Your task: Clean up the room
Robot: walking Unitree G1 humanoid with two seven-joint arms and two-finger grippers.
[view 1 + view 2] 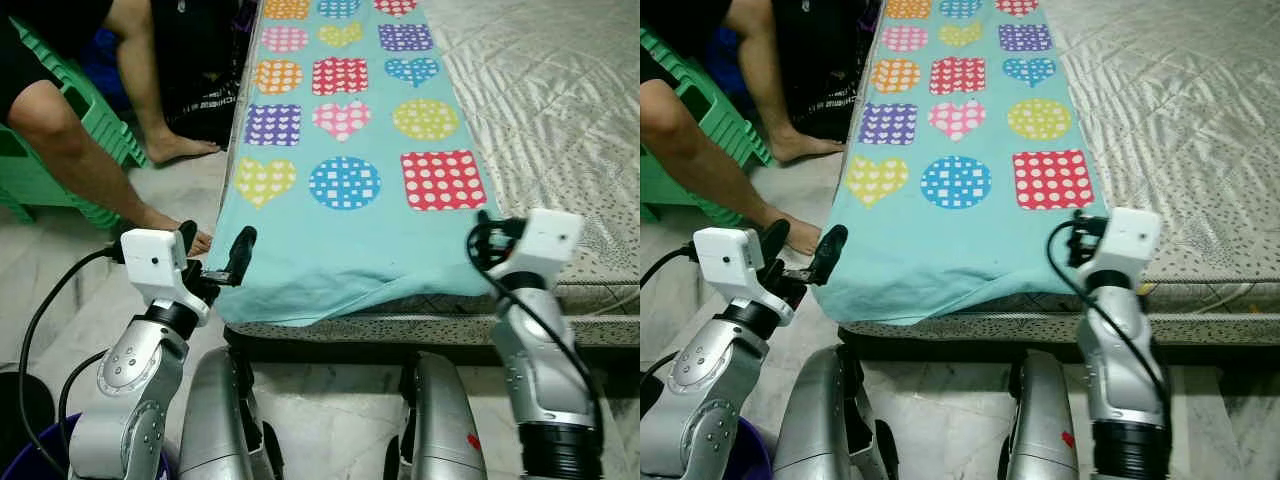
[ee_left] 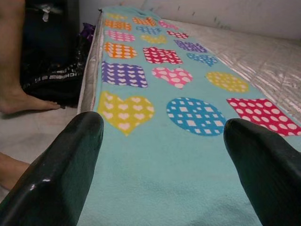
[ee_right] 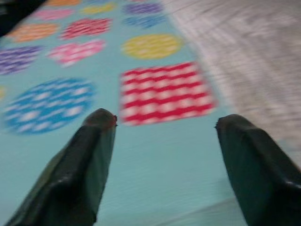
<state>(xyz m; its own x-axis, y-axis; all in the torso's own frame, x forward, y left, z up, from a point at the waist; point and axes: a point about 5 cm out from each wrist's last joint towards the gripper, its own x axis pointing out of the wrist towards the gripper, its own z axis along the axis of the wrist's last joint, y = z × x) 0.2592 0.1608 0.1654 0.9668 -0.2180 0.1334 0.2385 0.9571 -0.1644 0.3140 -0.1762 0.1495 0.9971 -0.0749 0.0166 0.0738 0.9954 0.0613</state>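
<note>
1. The mattress [image 1: 540,110] takes up the far right of the scene, pale and quilted, its near edge running just in front of the robot.
2. Over its left side lies the turquoise blanket [image 1: 340,235], spread flat and long, printed with dotted hearts, circles and squares; its near end droops over the mattress edge and its left edge follows the mattress side.
3. On the far left a person sits on a green plastic chair [image 1: 80,120], bare legs [image 1: 75,150] reaching down to the tiled floor [image 1: 190,185], one foot just beside the blanket's near left corner.
4. A dark bag [image 2: 47,52] stands on the floor against the mattress side, behind that foot.
5. The left gripper [image 1: 215,253] is up at the blanket's near left corner, fingers spread wide and released, the cloth between and below them.
6. The right gripper [image 3: 162,125] hovers at the blanket's near right corner, close to the red dotted square [image 1: 441,180], fingers also parted, gripping nothing; its wrist view is blurred.
</note>
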